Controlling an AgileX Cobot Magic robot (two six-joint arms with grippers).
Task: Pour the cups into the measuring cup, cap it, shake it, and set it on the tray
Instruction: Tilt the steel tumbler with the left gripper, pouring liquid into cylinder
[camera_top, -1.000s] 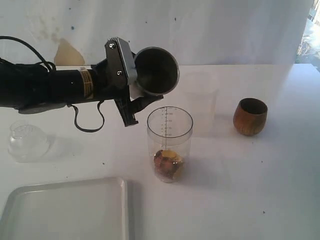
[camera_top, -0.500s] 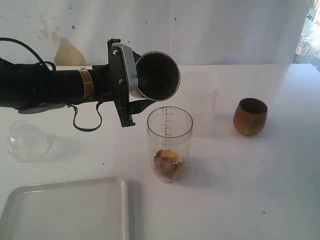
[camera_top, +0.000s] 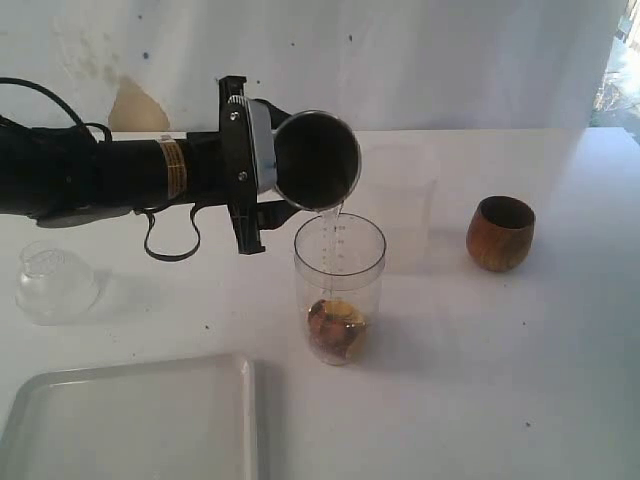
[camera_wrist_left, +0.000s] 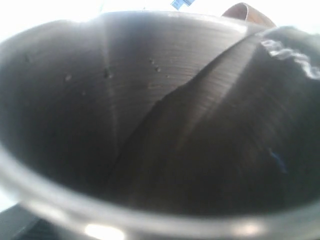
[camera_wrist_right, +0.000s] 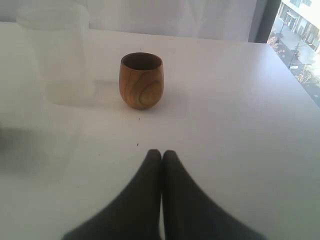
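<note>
- Step in hand: the first pour. Left hand (camera_top: 258, 165) clamped round the steel tumbler (camera_top: 317, 160), tipped far over at 12 o'clock above the measuring cup (camera_top: 339, 290), with a thin clear stream (camera_top: 335, 214) falling from the lip into the open mouth.
- Measuring cup upright near the middle of the table (camera_top: 480, 390), uncapped, with brown and yellow lumps at the bottom.
- Wooden cup (camera_top: 499, 233) upright at 3 o'clock of the measuring cup, well apart, not yet poured.
- Frosted cup (camera_top: 400, 195) just behind at 1 o'clock, no part of the job.
- Right hand (camera_wrist_right: 161, 156) pinched together on nothing, low over the table and facing the wooden cup.
- Cap (camera_top: 55, 283) at 9 o'clock of the measuring cup, far off. Tray (camera_top: 130, 420) at 7 o'clock, bare.
- Next, as a judgement: hold the lip over the mouth until drained, with no swing toward the rim. Then park the tumbler clear and bring the wooden cup across, probably with the right hand.
</note>
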